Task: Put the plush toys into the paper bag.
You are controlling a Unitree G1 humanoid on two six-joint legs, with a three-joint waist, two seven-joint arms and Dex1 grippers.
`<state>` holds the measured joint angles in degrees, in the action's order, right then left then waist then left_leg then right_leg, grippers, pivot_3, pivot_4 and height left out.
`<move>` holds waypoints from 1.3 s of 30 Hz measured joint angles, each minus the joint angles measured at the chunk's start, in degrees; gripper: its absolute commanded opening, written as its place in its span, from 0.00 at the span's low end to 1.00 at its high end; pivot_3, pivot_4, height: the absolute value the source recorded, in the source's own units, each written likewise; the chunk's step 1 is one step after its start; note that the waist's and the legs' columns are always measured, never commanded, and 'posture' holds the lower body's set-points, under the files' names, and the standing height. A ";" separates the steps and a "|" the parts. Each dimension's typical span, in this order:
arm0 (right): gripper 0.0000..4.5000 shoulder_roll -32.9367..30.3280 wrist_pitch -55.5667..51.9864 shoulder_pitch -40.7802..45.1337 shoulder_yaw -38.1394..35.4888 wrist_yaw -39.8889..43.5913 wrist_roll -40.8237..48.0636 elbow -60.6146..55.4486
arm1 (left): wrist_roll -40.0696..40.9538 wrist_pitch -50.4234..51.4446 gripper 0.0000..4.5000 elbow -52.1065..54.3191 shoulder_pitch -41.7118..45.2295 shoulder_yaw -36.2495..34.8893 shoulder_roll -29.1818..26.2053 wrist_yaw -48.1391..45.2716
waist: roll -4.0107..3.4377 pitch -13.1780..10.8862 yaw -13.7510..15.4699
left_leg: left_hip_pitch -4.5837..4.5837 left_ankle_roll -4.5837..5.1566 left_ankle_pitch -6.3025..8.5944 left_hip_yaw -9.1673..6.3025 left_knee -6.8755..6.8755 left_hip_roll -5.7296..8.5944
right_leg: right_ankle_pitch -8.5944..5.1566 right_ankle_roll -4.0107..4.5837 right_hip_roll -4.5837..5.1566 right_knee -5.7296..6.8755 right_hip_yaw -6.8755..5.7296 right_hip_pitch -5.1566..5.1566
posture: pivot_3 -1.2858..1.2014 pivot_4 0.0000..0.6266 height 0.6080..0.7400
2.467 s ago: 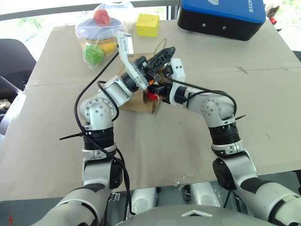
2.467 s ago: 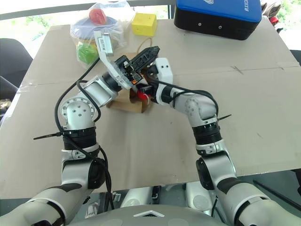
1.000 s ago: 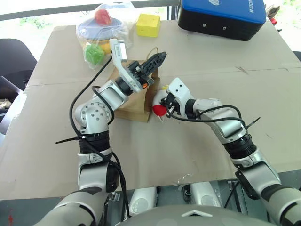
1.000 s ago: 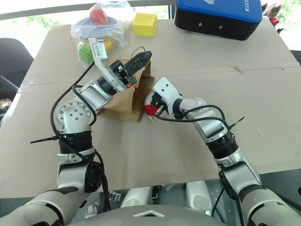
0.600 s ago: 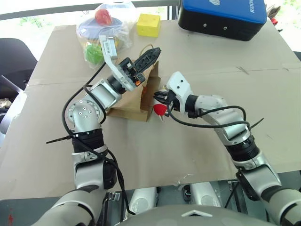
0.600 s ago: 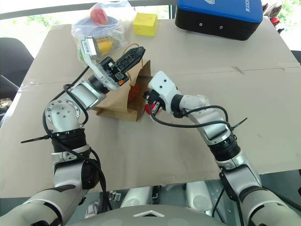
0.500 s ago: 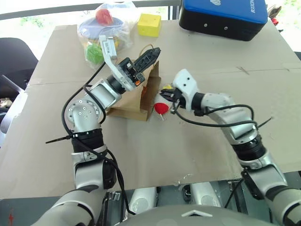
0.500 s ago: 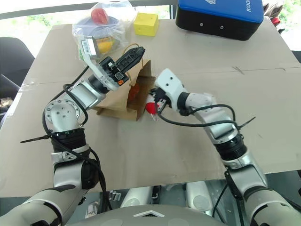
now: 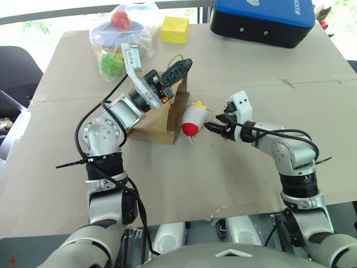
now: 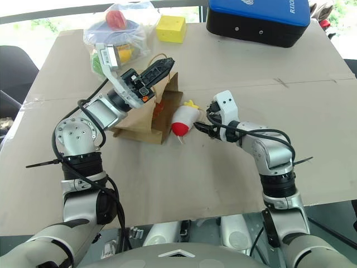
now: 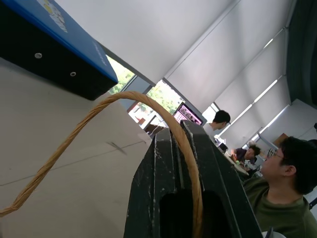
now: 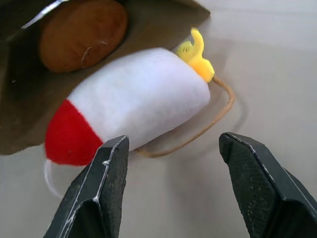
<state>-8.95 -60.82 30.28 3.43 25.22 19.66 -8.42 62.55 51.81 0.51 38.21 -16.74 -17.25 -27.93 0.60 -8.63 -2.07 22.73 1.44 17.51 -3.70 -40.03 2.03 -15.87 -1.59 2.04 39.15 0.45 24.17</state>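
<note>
The right gripper (image 12: 171,191) is hovering with jaws spread, empty, beside the white chicken toy (image 9: 192,119) lying on the desk (image 9: 234,173) just outside the paper bag (image 9: 162,120). The brown plush toy (image 12: 81,33) is sitting inside. The left gripper (image 11: 184,163) is pinching the string handle (image 11: 89,124); a slip would likely be collapsing the mouth.

On the cardboard-covered desk (image 9: 234,178) we see the paper bag (image 9: 162,120), a white chicken plush (image 9: 192,120), a yellow cube (image 9: 175,29), wrapped plastic toys (image 9: 120,36) and a blue-and-black case (image 9: 265,19).

White chicken toy (image 12: 136,111): soft matt plush, lying just ahead of the right jaws. Brown toy (image 12: 81,33): fuzzy pile. Paper bag (image 9: 162,120): matt kraft paper, with a twisted string handle (image 11: 89,124) between the left jaws.
</note>
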 measured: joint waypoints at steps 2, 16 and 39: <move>0.24 1.64 1.31 0.74 -1.31 -0.71 0.11 4.06 | -0.06 -0.04 0.00 0.00 0.00 0.06 0.00 -0.09 | 0.00 0.00 0.02 | 0.00 0.00 0.00 0.00 0.00 0.01 | 0.00 0.00 0.01 0.00 0.00 0.00 | 0.52 0.24 1.00; 0.01 4.11 -1.50 4.70 -13.41 1.13 17.47 -3.19 | -0.23 -0.37 0.00 -1.28 0.51 -1.07 -2.51 -1.21 | -0.02 -0.01 -0.23 | 0.03 0.00 0.00 -0.01 0.00 0.01 | 0.00 0.00 0.00 0.07 0.02 0.08 | 0.52 0.24 1.00; 0.01 -4.35 -7.53 6.35 -19.03 -13.40 37.01 -14.09 | -6.18 -5.63 0.00 -16.97 16.03 -5.84 -13.29 -11.43 | 0.03 -0.01 -0.31 | 0.15 0.01 0.00 0.10 0.01 0.21 | -0.01 0.00 0.04 0.63 0.39 0.56 | 0.52 0.24 1.00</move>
<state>-13.31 -68.35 36.63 -15.60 11.81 56.67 -22.51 56.37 46.18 -16.46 54.25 -22.58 -30.54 -39.36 0.63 -8.65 -2.38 22.88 1.45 17.50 -3.60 -40.02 2.24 -15.87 -1.59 2.08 39.78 0.84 24.73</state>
